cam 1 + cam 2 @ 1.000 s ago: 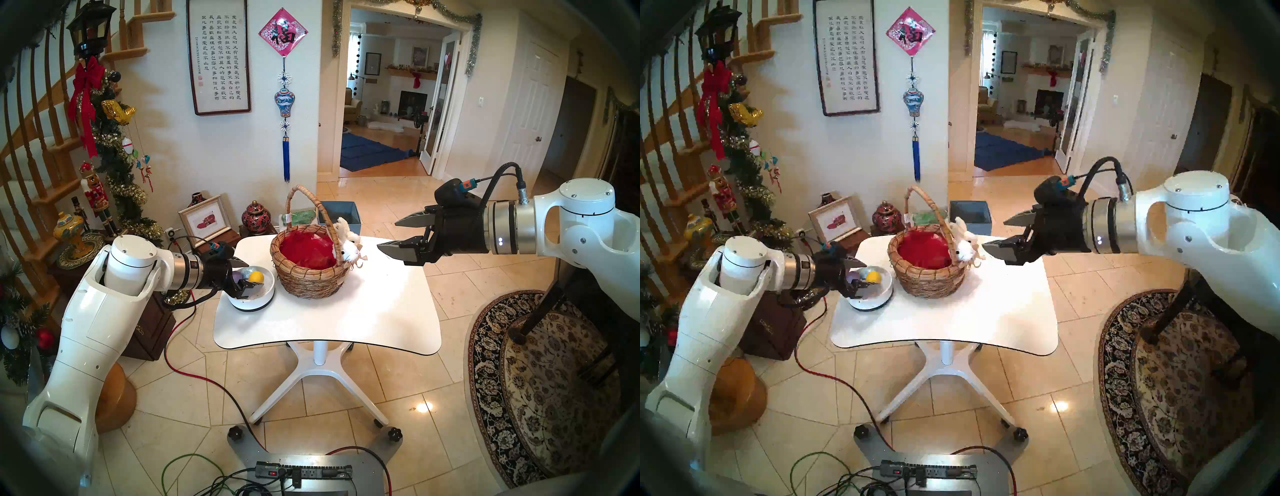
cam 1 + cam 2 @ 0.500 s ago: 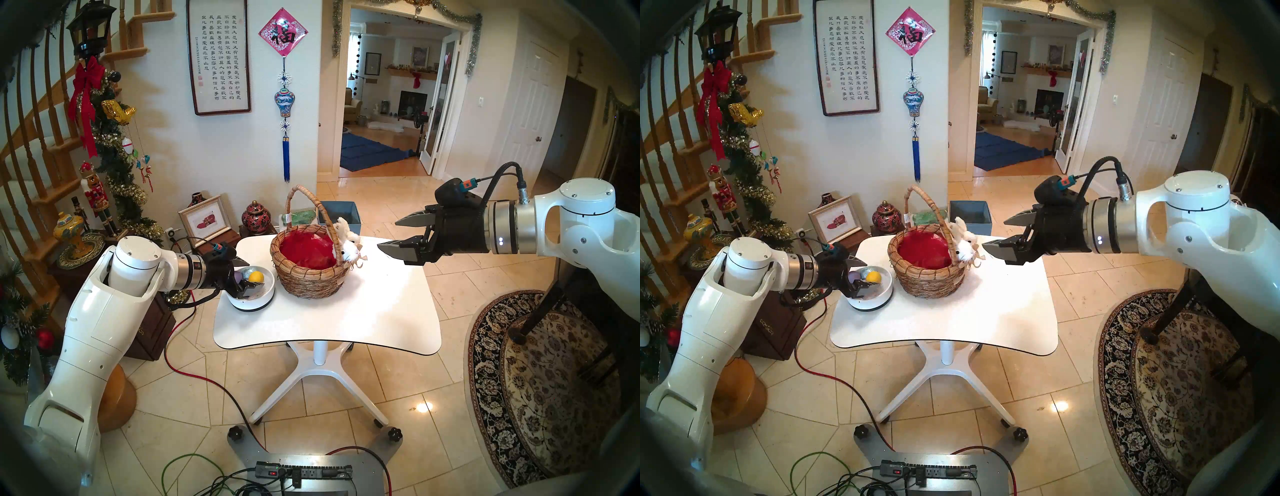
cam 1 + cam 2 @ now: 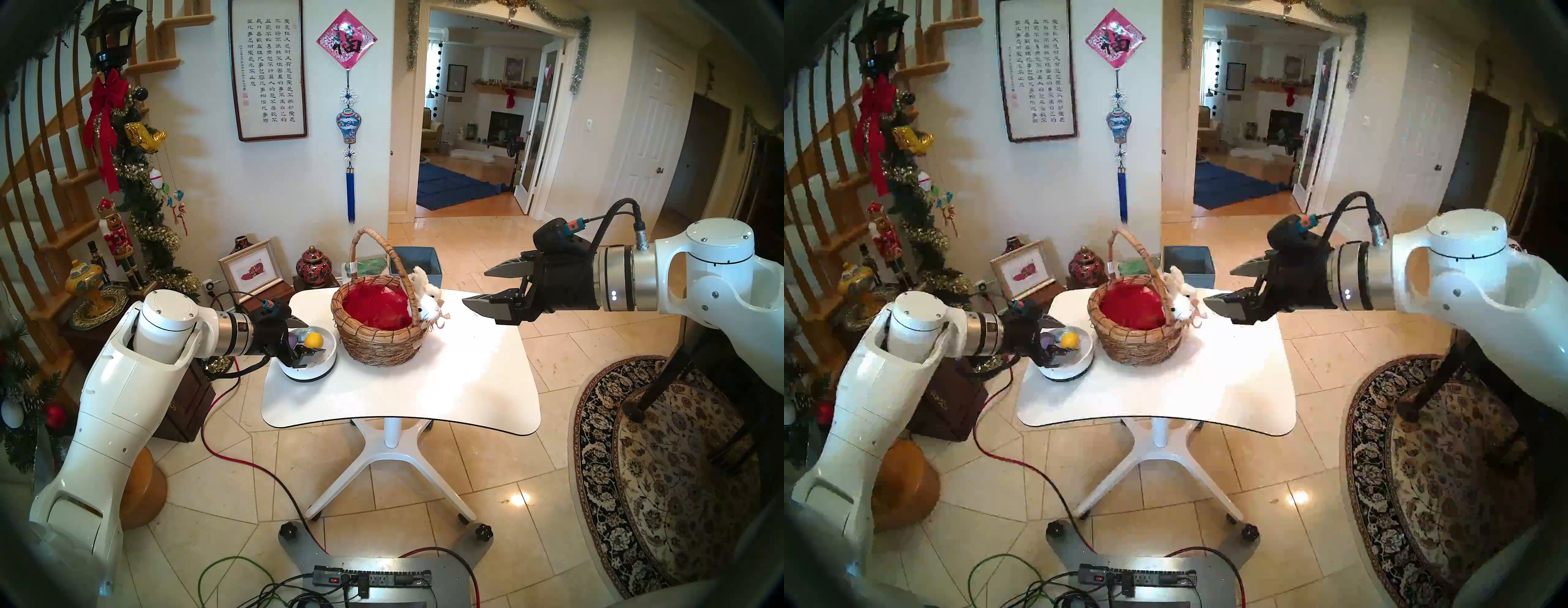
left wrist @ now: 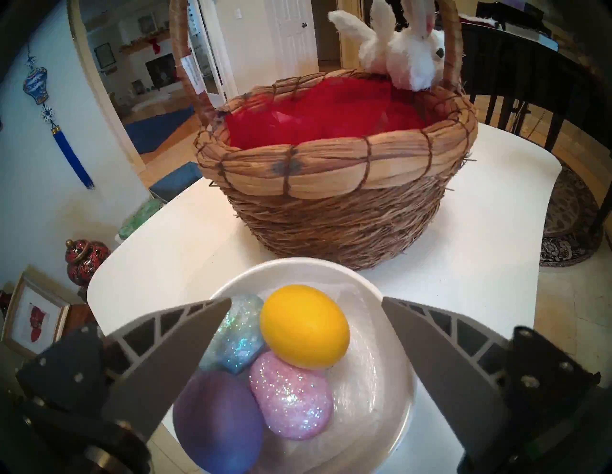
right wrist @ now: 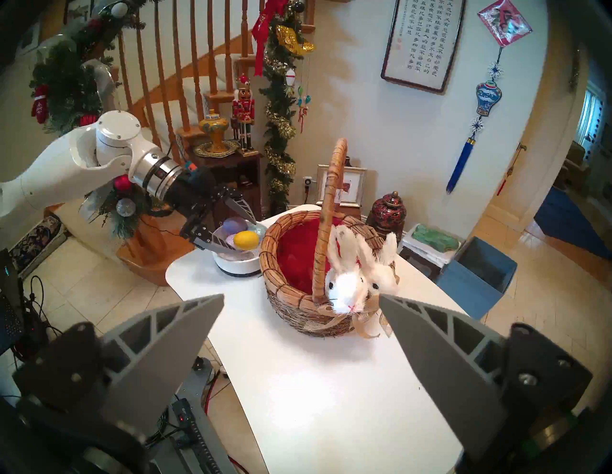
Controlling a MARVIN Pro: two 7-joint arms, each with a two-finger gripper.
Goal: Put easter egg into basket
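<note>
Several easter eggs lie in a shallow white bowl [image 4: 390, 380] at the table's left: a yellow egg [image 4: 304, 326], a purple egg [image 4: 218, 420], a pink glitter egg [image 4: 291, 394] and a blue glitter egg [image 4: 236, 334]. My left gripper [image 4: 307, 299] hangs open just over the bowl [image 3: 326, 361], its fingers on either side of the yellow egg [image 3: 314, 339] without touching it. The wicker basket [image 3: 382, 346] with red lining, tall handle and white plush bunnies [image 5: 344, 284] stands right of the bowl. My right gripper [image 3: 474, 288] is open and empty, in the air right of the basket [image 5: 298, 308].
The white table [image 3: 424, 395] stands on a pedestal. Behind it are a blue box [image 3: 420, 263], a red lidded jar [image 3: 314, 265] and a framed picture [image 3: 252, 271]. A dark cabinet [image 3: 186, 403] and a decorated stair rail [image 3: 140, 204] stand at the left.
My left arm has edged slightly forward, bringing the open gripper a little closer over the eggs. The right arm, basket and bowl have not moved.
</note>
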